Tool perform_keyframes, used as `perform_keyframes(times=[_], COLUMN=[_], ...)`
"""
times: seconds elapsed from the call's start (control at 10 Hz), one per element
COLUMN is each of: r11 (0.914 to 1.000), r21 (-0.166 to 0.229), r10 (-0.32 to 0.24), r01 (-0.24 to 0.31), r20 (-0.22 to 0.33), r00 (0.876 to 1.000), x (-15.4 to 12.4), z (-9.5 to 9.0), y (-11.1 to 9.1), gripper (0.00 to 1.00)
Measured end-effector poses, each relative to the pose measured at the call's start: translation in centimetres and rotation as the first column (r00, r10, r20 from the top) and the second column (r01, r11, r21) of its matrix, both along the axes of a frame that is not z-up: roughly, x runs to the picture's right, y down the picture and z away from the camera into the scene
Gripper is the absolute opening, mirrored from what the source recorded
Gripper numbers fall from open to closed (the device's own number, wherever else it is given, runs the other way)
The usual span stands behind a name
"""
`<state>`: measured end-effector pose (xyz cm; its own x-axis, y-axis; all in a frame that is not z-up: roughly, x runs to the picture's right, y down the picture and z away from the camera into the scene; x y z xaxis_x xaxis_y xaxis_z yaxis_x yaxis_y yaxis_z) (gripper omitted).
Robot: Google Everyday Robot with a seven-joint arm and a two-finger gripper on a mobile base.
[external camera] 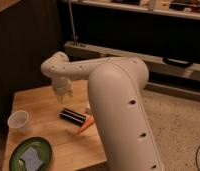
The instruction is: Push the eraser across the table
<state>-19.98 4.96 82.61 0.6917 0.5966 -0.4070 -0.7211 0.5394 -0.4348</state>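
Mid-frame on the table [38, 102], the eraser [73, 116] lies just below the gripper [63, 94], which is about half open, with a carrot [86, 125] just beside its right end, a cup [19, 121] at left and a green plate [30, 155] at lower left.

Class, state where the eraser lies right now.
In the camera view, the eraser lies near the middle of the table, just left of the carrot, with the end effector poised just behind it.
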Motion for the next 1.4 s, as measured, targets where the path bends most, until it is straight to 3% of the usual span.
perform_keyframes(times=[0.2,0.4,0.8,1.4], r11=[1.0,0.9998,0.9997,0.9938], r21=[0.005,0.01,-0.003,-0.03], r10=[-0.004,-0.019,-0.026,-0.1], r01=[0.004,0.019,0.026,0.107], r20=[-0.003,0.004,0.085,0.168], r00=[1.0,1.0,0.996,0.981], x=[-1.0,-2.0,-3.1,-6.5], z=[0.0,0.9,4.0,4.6], y=[1.0,1.8,3.3,4.9], gripper=[0.13,0.0,0.0,0.0])
